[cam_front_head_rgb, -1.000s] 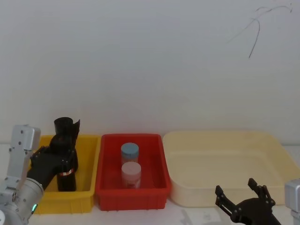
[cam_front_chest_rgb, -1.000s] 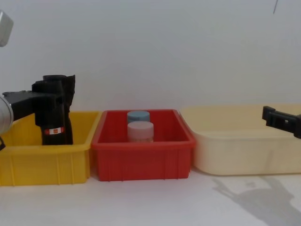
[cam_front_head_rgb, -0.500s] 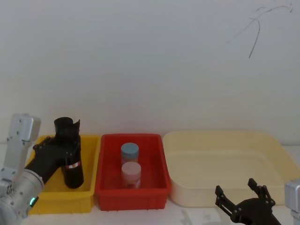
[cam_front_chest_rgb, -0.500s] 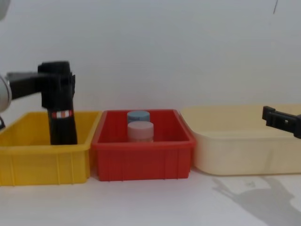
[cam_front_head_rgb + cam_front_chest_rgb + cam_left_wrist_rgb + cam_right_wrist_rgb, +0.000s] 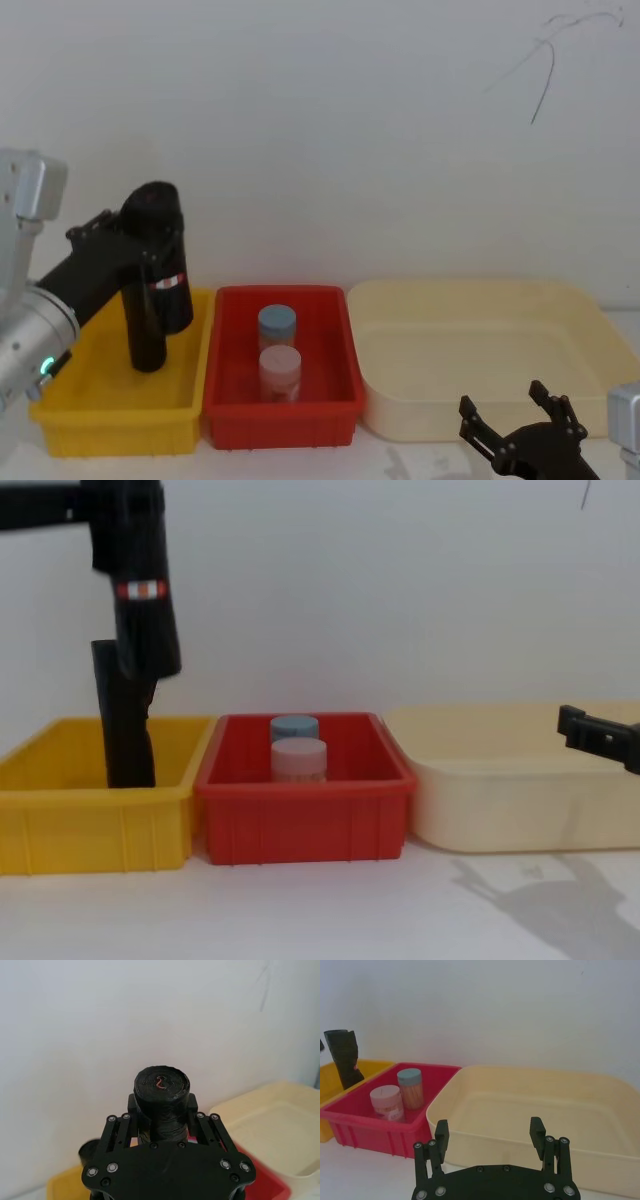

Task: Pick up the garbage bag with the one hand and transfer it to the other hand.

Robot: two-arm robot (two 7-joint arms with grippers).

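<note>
so, left gripper [image 5: 138,238]: up over the yellow bin at the far left, fingers clamped on either side of the garbage bag roll near its upper end; a green ring glows on its arm.
garbage bag roll [image 5: 163,262]: held in the air, near upright, lower end leaning a little to the right; its red-and-white band [image 5: 139,589] sits below the grip, and its coiled end [image 5: 161,1084] faces the left wrist camera.
change in the roll: half a second ago its lower end was down inside the yellow bin; now it hangs above the rim, and the band stands much higher in the chest view.
change in the arm: the left gripper [image 5: 125,515] has risen with the roll, from about level with the bin's top to the upper left corner of the chest view.
black upright piece [image 5: 124,725]: stands in the yellow bin, by the roll's lower end; whether the two touch, cannot tell.
yellow bin [image 5: 120,410]: left of the row, in the same spot as before.
red bin [image 5: 280,418]: middle of the row, holding a blue-lidded jar [image 5: 277,322] farther back and a pink-lidded jar [image 5: 280,368] nearer.
cream tray [image 5: 470,295]: right of the row.
right gripper [image 5: 512,410]: low at the near right, fingers spread wide, holding nothing; unmoved from the earlier frames.
</note>
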